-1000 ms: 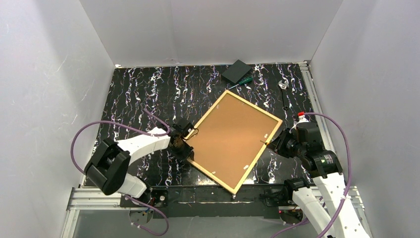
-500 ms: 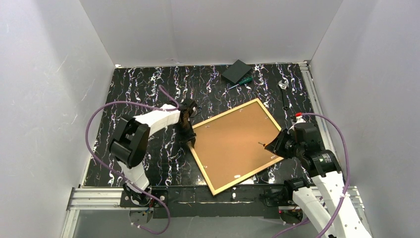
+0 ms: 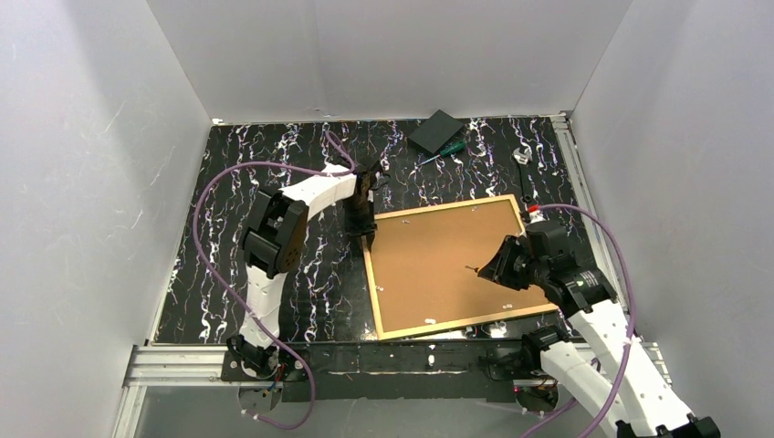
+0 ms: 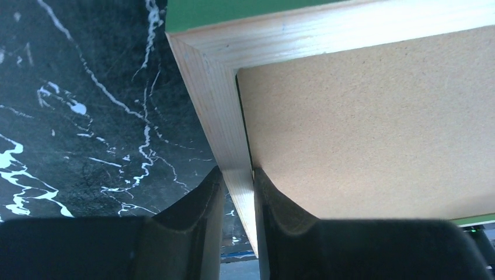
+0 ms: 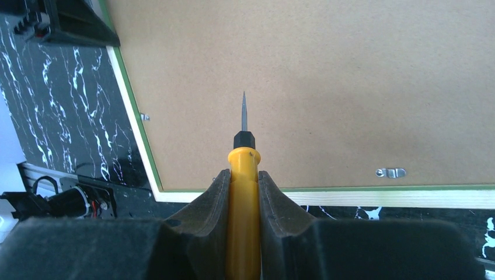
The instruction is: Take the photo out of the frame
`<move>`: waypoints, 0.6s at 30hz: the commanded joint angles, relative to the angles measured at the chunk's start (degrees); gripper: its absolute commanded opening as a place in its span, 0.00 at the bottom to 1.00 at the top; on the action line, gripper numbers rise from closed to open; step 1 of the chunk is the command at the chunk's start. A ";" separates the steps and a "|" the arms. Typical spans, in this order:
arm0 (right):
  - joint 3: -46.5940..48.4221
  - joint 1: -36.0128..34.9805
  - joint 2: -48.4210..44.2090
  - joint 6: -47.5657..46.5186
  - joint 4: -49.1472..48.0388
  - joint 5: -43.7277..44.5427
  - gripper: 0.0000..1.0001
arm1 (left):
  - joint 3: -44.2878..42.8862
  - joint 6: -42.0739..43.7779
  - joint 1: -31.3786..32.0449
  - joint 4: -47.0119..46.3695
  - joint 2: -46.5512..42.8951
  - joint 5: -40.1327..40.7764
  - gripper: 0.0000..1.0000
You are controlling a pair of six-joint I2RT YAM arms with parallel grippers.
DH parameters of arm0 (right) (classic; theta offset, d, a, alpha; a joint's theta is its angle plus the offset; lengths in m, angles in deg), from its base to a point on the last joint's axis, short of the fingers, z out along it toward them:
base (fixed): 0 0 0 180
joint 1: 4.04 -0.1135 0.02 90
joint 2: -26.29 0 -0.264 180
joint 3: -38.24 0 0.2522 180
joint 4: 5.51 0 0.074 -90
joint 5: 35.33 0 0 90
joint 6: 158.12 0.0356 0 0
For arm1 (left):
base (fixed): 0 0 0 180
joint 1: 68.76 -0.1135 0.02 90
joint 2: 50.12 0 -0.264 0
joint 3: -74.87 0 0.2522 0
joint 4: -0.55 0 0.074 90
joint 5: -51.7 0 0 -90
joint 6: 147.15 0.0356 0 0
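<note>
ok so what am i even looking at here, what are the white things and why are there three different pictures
The white things are two robot arms, the left arm and the right arm, bolted at the near edge of a dark marbled table. The wide picture comes from a fixed camera above and behind them. The other two come from a small camera on each wrist, looking along its fingers.

A picture frame is turned face down, so its brown backing board shows. The left gripper is pinched on the frame's wooden edge near a corner. The right gripper holds a yellow-handled screwdriver, tip pointing over the board. At the far edge lie a black box and a green screwdriver.
</note>
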 commanded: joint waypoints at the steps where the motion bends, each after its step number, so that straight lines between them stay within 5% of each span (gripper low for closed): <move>1: 1.10 -4.30 2.49 2.35 -4.48 2.64 0.01 | -3.84 2.22 0.44 5.70 3.23 -3.75 0.00; 14: 5.69 -24.25 18.11 8.62 -12.20 13.02 0.01 | -12.96 3.21 -0.34 9.44 7.04 -5.71 0.01; 18: 9.92 -29.79 25.26 9.03 -13.59 15.01 0.01 | -12.02 0.99 -1.65 11.94 4.35 -6.14 0.38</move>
